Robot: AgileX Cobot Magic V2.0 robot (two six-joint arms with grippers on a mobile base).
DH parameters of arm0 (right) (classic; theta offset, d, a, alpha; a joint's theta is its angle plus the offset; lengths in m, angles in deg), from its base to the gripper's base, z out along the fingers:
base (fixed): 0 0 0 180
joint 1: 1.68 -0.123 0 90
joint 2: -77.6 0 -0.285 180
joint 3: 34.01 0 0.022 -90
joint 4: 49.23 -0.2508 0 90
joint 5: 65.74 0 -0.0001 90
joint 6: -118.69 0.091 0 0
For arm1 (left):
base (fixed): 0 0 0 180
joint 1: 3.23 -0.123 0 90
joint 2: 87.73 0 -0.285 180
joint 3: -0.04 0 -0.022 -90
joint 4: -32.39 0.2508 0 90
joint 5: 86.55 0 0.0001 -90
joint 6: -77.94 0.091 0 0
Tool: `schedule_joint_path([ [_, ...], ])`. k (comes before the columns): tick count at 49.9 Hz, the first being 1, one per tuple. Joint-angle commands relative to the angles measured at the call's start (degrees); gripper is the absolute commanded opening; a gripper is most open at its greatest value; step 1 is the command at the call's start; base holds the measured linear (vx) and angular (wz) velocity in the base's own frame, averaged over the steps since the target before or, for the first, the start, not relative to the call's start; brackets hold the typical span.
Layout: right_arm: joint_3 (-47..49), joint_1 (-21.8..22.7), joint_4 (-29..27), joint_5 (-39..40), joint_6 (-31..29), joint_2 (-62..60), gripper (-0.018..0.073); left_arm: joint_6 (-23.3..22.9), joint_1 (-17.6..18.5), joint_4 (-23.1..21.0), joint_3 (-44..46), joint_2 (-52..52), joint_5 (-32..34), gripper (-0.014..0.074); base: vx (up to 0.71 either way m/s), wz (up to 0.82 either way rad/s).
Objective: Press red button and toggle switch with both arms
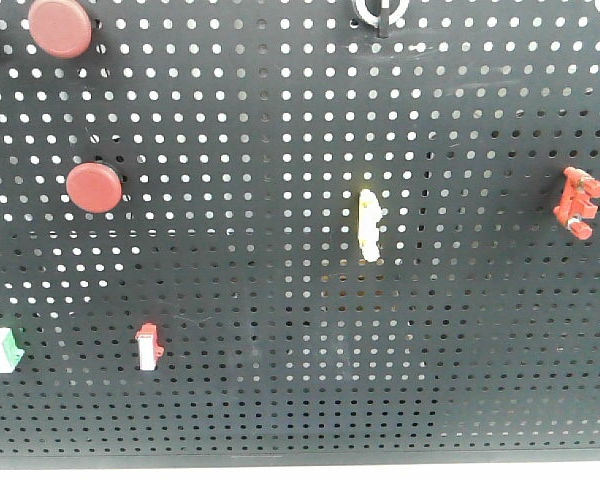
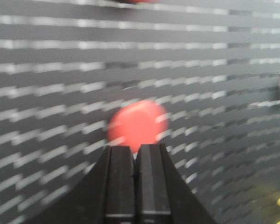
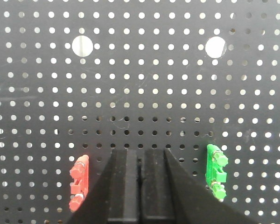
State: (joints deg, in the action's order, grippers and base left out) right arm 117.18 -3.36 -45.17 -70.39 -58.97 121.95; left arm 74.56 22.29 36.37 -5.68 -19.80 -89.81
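We see the red button (image 1: 93,187) on the left part of the black pegboard (image 1: 280,380), below a second, larger red button (image 1: 60,27) at the top-left corner. In the left wrist view the larger, upper button (image 2: 137,123) is a blurred red disc at mid-frame. The left gripper (image 2: 135,148) sits just under its lower edge with its two black fingers pressed together. We cannot tell whether the tips touch the button.

The toggle switch (image 1: 380,12) is at the top edge of the front view, right of centre and cut off by the frame. Only part of its pale ring and a short black lever pointing down are visible.

Below it, near mid-board, stands a narrow yellow-white switch (image 1: 370,225). A green-and-white switch (image 1: 6,349) and a red-and-white switch (image 1: 148,346) sit low on the left.

In the right wrist view the right gripper (image 3: 141,154) is closed too, with only a thin seam between its fingers. It faces bare board between a red plastic fitting (image 3: 79,182) and a green plastic fitting (image 3: 216,171).
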Motion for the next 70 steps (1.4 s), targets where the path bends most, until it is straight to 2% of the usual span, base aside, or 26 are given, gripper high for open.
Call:
schedule_joint_path([
  [1,1.82,0.06,0.24,4.65,-0.24,0.33,0.0000,-0.51,0.59,-0.73,3.91,1.41,5.42,0.0001,0.00,0.00],
  [16,1.82,0.06,0.24,4.65,-0.24,0.33,0.0000,-4.12,0.53,-0.73,8.09,6.39,6.14,0.0001,0.00,0.00],
  [40,1.82,0.06,0.24,4.65,-0.24,0.33,0.0000,-4.19,0.53,-0.73,8.21,8.81,6.51,0.0001,0.00,0.00],
  [49,1.82,0.06,0.24,6.06,-0.24,0.32,0.0000,-4.13,0.87,-0.67,8.21,6.14,6.93,0.0001,0.00,0.00],
  [57,1.82,0.06,0.24,6.06,-0.24,0.32,0.0000,-3.21,0.87,-0.67,7.64,1.80,2.32,0.0001,0.00,0.00],
  [70,1.82,0.06,0.17,6.18,-0.19,0.32,0.0000,-3.08,0.82,2.70,-1.04,-7.71,0.77,0.0000,0.00,0.00],
])
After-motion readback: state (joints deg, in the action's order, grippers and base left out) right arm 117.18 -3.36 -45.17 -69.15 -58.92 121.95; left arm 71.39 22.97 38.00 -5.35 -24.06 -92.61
